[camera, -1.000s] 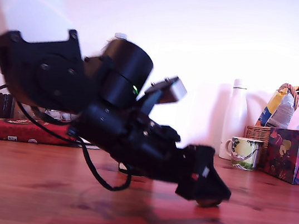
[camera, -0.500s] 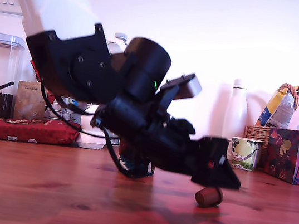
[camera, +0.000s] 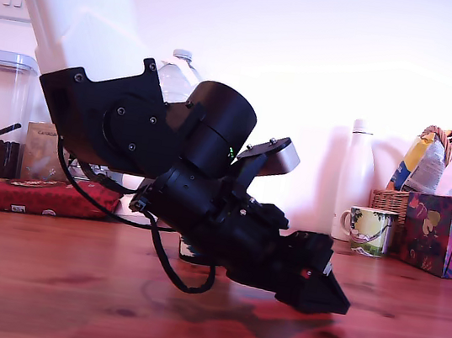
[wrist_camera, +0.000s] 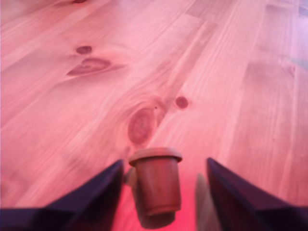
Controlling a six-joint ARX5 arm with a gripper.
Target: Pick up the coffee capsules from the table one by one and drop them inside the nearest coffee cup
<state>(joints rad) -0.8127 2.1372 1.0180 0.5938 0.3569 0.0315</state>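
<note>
Jaws stand apart in the wrist view, their two dark wedges on either side of a single reddish-brown coffee capsule (wrist_camera: pixel 155 185), with pink table showing in the gap on each side, so the gripper (wrist_camera: pixel 163 192) is open around the pod and has hold of nothing. The capsule appears to rest on the table (wrist_camera: pixel 96 96), its flared rim facing away from the camera (whether it stands or lies on its side I cannot tell from this angle). In the exterior view the gripper (camera: pixel 317 286) is low over the wood with its nose tilted down, and the capsule itself is hidden behind the dark fingers. Behind the wrist the black joints and white arm link rise toward the exterior view's left. Farther off, at the exterior view's right, stand a pale floral mug (camera: pixel 368 230), a white bottle (camera: pixel 355 178), a wicker basket (camera: pixel 389 202) and a patterned box (camera: pixel 446 234). The dark coffee cup is not to be made out; the arm covers the middle of the scene. I judge this to be the grasp step: the next move calls for closing squarely on the pod's tapered body, then lifting straight up, since a small cone may squirt out of a skewed pinch.
</note>
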